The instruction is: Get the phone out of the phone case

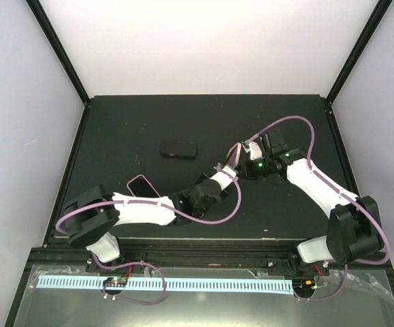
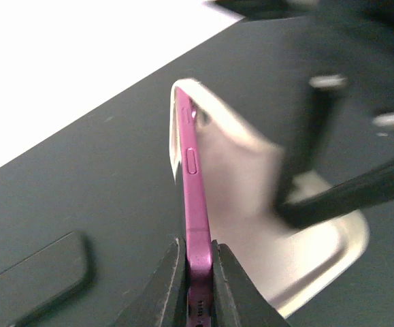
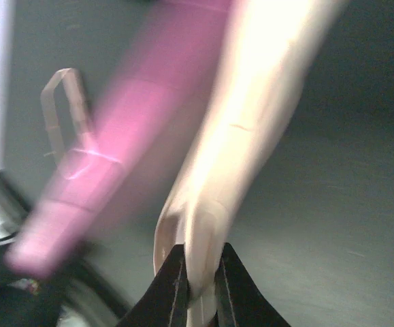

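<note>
closest to the left wrist camera, the left gripper has its two black fingers pinched shut on the near end of the magenta phone. the phone stands on edge and runs away from the lens, its side button in plain view. just to its right is the pale beige phone case, which stands apart from the phone along most of its length and wraps it only at the far end. the right gripper is closed tight on an edge of the case. its own camera shows the case as a blurred cream band rising from between the fingers, with the phone a blurred pink band to the left. seen from above, both grippers meet over the middle of the dark table, slightly right of centre. a black flat object lies on the table farther back and to the left. a pink-rimmed flat item lies beside the left arm; i cannot tell what it is.
</note>
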You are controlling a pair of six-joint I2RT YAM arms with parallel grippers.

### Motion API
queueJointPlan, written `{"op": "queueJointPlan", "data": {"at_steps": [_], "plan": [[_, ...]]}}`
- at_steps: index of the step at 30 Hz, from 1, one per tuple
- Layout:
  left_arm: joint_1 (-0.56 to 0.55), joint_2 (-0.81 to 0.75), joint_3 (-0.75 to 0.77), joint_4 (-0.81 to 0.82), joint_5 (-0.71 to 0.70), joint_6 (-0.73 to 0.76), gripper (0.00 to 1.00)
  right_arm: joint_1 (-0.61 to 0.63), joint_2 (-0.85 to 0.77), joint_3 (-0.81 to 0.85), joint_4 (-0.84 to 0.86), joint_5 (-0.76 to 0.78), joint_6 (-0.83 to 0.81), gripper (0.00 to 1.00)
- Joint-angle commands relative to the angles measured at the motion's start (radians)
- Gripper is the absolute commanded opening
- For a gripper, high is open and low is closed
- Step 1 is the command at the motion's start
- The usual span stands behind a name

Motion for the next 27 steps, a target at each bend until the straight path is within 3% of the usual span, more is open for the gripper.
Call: {"op": "queueJointPlan", "data": {"at_steps": [1, 8, 14, 20, 27], "plan": [[0.020, -0.141, -0.058, -0.139, -0.144, -0.113, 0.02, -0.066, -0.016, -0.027, -0.012, 0.366, -0.072, 0.01], [-0.030, -0.244, -0.131, -0.174, -0.104, -0.190, 0.02, -0.067, -0.036, -0.028, -0.009, 0.379, -0.081, 0.01], [-0.079, -0.362, -0.199, -0.229, -0.123, -0.242, 0.02, -0.099, -0.055, 0.014, -0.045, 0.490, -0.155, 0.01], [-0.135, -0.464, -0.234, -0.316, -0.126, -0.264, 0.01, -0.266, 0.027, 0.141, -0.183, 0.351, -0.485, 0.01], [-0.171, -0.527, -0.262, -0.355, -0.125, -0.278, 0.01, -0.486, 0.224, 0.318, -0.354, 0.335, -0.659, 0.01]]}}
